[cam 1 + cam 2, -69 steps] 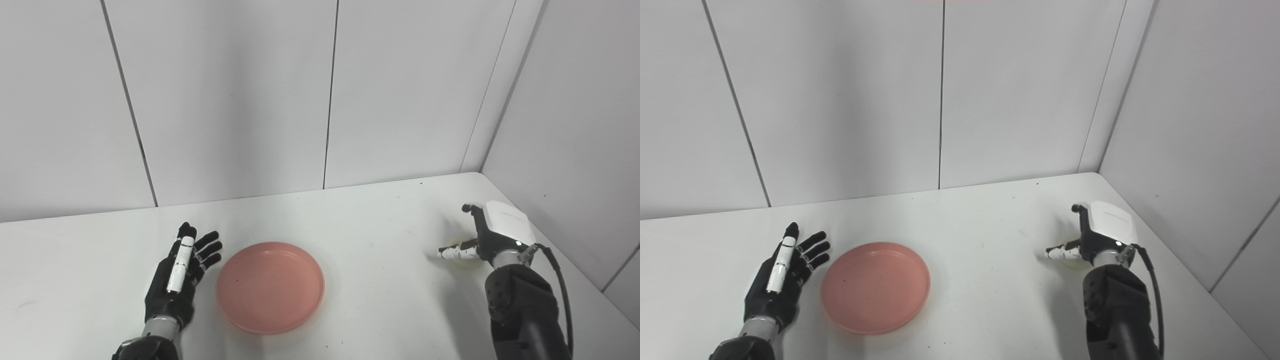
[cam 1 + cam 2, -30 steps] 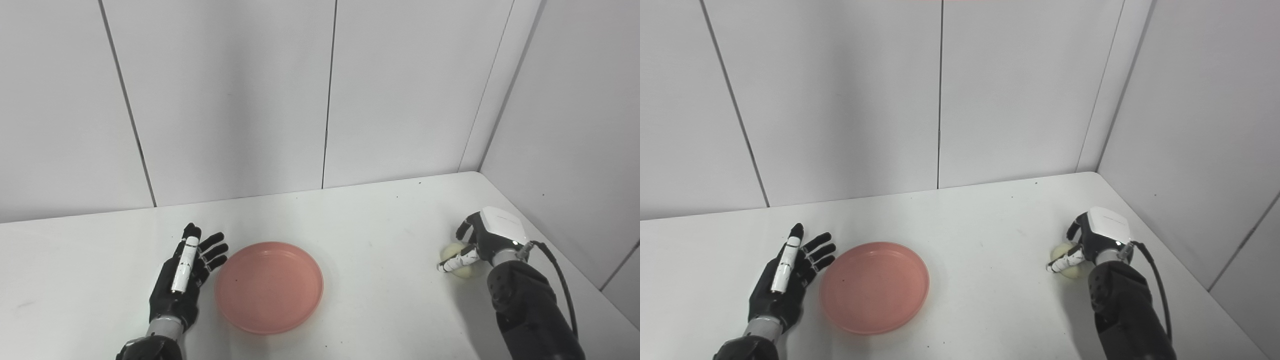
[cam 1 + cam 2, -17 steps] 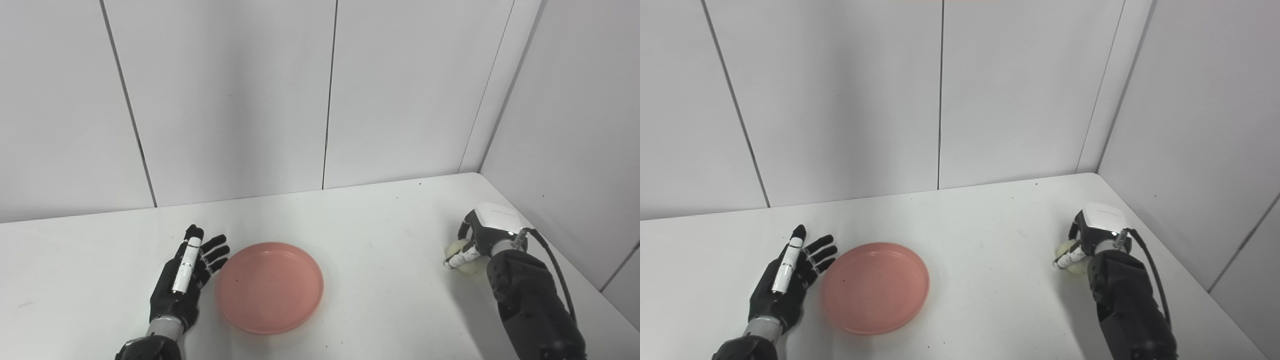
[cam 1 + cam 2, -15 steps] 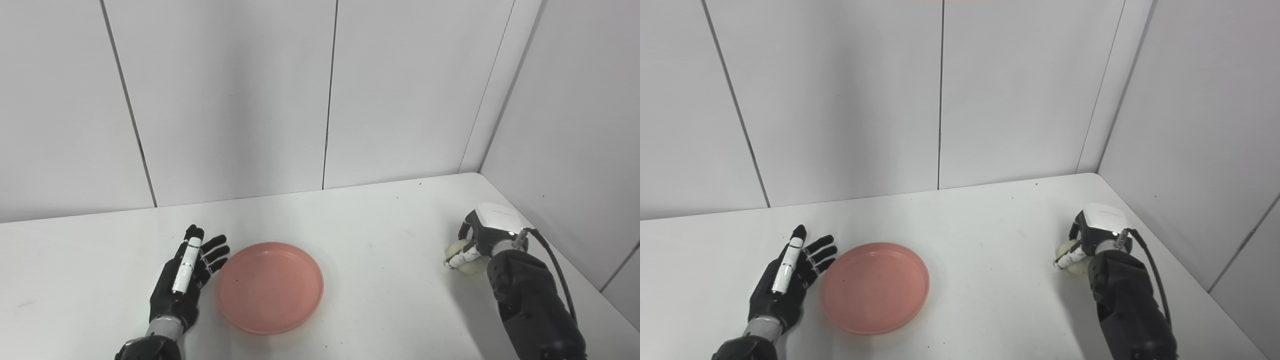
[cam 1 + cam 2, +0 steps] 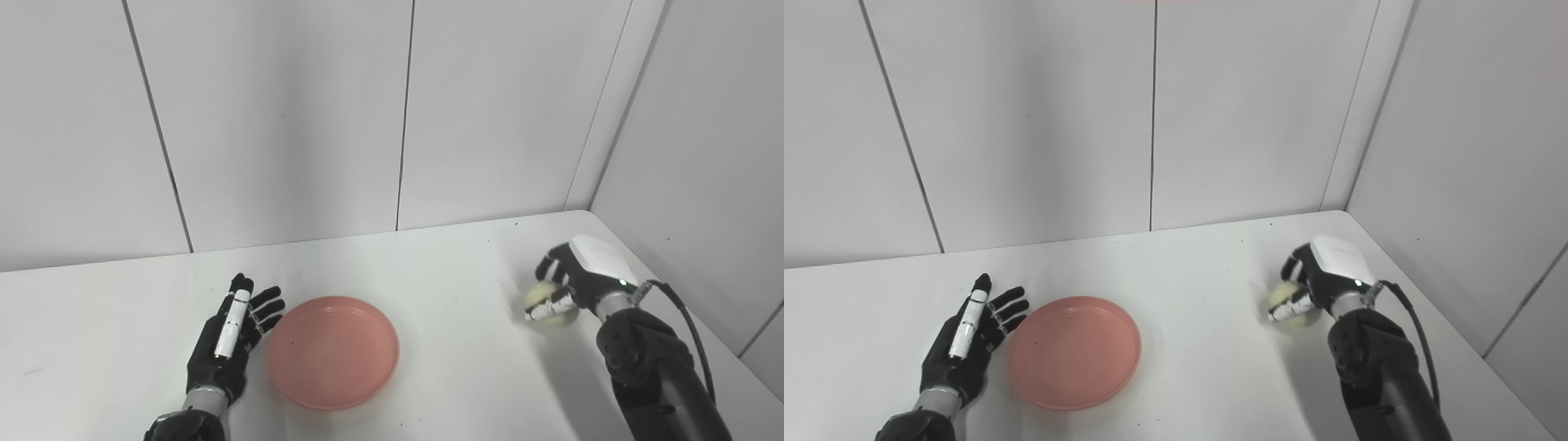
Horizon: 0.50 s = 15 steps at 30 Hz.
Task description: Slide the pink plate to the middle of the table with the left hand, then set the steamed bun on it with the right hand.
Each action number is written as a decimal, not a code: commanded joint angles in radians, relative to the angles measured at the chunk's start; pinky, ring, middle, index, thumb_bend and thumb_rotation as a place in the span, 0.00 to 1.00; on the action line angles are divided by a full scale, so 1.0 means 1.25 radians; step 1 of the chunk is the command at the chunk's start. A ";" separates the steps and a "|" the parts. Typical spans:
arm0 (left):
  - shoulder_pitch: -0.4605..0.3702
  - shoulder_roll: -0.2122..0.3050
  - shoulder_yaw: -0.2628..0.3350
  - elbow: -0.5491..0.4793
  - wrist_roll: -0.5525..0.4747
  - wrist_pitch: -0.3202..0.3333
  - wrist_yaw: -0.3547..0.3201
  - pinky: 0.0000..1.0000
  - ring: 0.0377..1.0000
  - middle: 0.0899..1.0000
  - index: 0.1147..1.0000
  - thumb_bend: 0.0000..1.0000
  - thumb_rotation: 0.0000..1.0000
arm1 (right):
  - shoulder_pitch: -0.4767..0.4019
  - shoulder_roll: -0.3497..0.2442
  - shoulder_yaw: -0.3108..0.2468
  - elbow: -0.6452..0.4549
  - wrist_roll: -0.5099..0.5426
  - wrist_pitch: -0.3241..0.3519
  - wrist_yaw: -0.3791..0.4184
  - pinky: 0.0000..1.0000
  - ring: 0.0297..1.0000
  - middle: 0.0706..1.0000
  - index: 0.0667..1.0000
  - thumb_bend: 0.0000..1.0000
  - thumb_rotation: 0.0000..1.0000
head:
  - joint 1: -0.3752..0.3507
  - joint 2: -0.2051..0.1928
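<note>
On a white table (image 5: 429,263) boxed in by pale grey wall panels (image 5: 275,122) at the far side and the right: one pink plate (image 5: 332,351), one steamed bun (image 5: 547,302), two robot hands.

Left of centre, toward the near edge, the single pink plate, round and shallow, lying flat on the tabletop with nothing in it.

Just beside the plate's left rim, the left hand (image 5: 229,332), black with a white strip along one finger, lying palm up, fingers (image 5: 1006,308) spread apart and pointing far and slightly right, holding nothing. Fingertips close to the rim; touching or not, impossible to tell.

Well apart to the right, near the right-hand wall, the right hand (image 5: 1318,283), black with a white back shell, fingers curled round the one steamed bun, pale yellowish and round. White-tipped thumb across the bun's near-left side, other fingers over its far side. Bun gripped, its underside low over the table; lifted clear or touching, impossible to tell, though a soft shadow sits beneath.

Right forearm (image 5: 655,380) dark and bulky, rising from the near right corner, one black cable (image 5: 686,331) looping along its outer side. Left forearm only just in view at the near edge.

Bun and plate well apart, bare tabletop between them.
</note>
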State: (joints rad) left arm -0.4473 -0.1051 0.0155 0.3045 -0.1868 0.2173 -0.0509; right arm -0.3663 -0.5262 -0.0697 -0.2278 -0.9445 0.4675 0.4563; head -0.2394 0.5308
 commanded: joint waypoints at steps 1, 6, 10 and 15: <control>-0.005 -0.007 -0.008 0.009 0.010 0.013 0.002 0.73 0.72 0.72 1.00 0.60 0.71 | -0.042 -0.016 0.000 -0.055 -0.003 -0.004 0.000 0.18 0.21 0.43 0.45 0.53 0.00 | 0.010 0.001; -0.006 -0.015 -0.012 0.018 0.018 0.006 0.001 0.74 0.73 0.73 1.00 0.60 0.71 | -0.080 0.011 0.018 -0.090 -0.006 0.001 0.031 0.19 0.23 0.43 0.45 0.53 0.00 | 0.033 0.000; -0.007 -0.027 -0.014 0.024 0.028 0.000 0.011 0.74 0.72 0.72 1.00 0.59 0.72 | -0.105 0.021 0.044 -0.091 0.018 -0.004 0.040 0.23 0.29 0.44 0.45 0.53 0.00 | 0.064 0.001; -0.010 -0.043 -0.013 0.038 0.030 -0.016 0.019 0.74 0.73 0.73 1.00 0.59 0.70 | -0.133 0.037 0.085 -0.103 0.008 0.000 0.082 0.26 0.33 0.39 0.47 0.53 0.00 | 0.093 0.000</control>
State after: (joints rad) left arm -0.4576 -0.1457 0.0067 0.3328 -0.1568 0.1892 -0.0340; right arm -0.4695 -0.4849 0.0345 -0.3119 -0.9174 0.4678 0.5502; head -0.1258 0.5308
